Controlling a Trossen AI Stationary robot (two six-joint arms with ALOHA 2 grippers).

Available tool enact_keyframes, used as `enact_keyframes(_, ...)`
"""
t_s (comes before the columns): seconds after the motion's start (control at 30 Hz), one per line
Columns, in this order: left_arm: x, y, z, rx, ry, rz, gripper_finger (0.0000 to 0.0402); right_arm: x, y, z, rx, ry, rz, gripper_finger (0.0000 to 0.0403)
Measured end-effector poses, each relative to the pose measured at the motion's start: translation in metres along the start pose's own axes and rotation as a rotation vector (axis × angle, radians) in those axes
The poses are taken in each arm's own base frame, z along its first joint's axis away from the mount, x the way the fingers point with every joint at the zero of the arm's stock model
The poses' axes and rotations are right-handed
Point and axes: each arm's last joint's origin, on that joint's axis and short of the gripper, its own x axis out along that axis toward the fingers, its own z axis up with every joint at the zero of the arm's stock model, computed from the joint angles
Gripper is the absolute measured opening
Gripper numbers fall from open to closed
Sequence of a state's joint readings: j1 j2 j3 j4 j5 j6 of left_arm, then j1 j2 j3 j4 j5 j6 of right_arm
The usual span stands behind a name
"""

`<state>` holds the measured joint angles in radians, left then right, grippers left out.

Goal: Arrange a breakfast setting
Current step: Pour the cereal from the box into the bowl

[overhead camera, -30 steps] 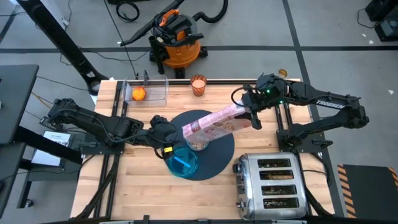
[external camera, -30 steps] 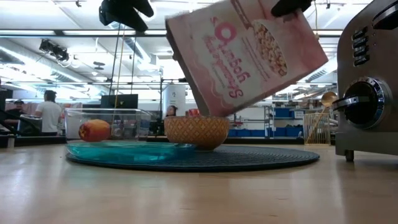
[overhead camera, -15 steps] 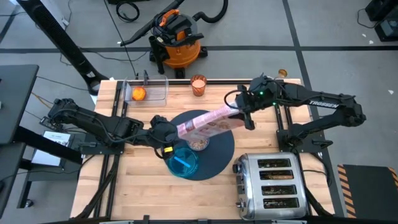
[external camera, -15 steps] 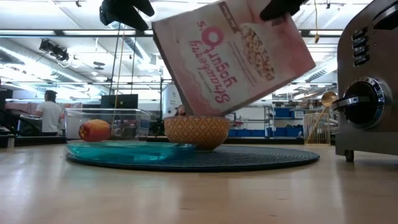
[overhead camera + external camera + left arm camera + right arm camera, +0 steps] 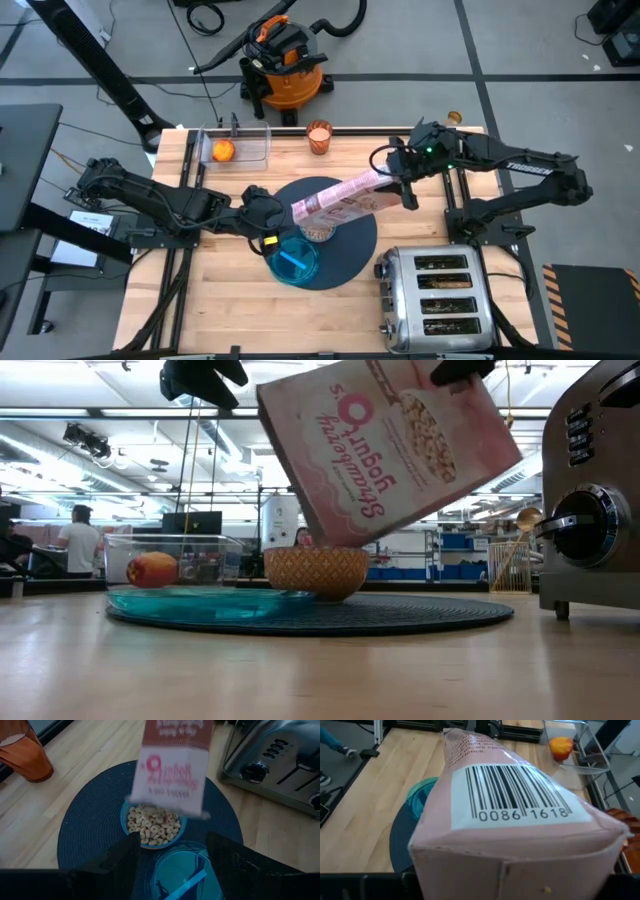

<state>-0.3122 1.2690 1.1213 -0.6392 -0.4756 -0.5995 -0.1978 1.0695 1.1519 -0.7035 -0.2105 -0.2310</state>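
Over the mat (image 5: 330,240) at mid-table, high view: right gripper (image 5: 400,185) clamped on pink cereal box (image 5: 340,200), tipped mouth-down; left gripper (image 5: 262,212) empty, part-open, beside teal plate (image 5: 292,262). Low view: box mouth just above bowl (image 5: 315,570); fruit (image 5: 152,569) near back left corner. Left wrist view: cereal (image 5: 152,822) already in bowl, cup (image 5: 25,752) toward back edge. Best kept centred, tilted gently, righted before overflow.

Right arm: stretched in from the right side, wrist bent down.
Right hand (image 5: 398,182): clamped on the tilted pink cereal box (image 5: 340,198).
Left arm: raised, reaching toward centre.
Left hand (image 5: 268,216): fingers (image 5: 120,862) parted, holding nothing.
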Motion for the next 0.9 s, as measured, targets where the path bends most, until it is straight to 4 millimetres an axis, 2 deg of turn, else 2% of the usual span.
enact_keyframes(0.13, 0.0001, 0.0, 0.0, 0.0, 0.0, 0.0, 0.0233, -0.0105, 0.0021, 0.0006, 0.013, -0.032, -0.009, 0.0193)
enact_keyframes(0.27, 0.0001, 0.0, 0.0001, 0.001, 0.0, 0.0, 0.0233, -0.0087, 0.0031, -0.0028, 0.034, 0.005, 0.019, 0.0193)
enact_keyframes(0.9, 0.0001, -0.0013, 0.0021, -0.011, -0.019, -0.012, 0.0233, -0.0093, 0.0005, -0.0046, 0.046, 0.033, -0.068, 0.0193)
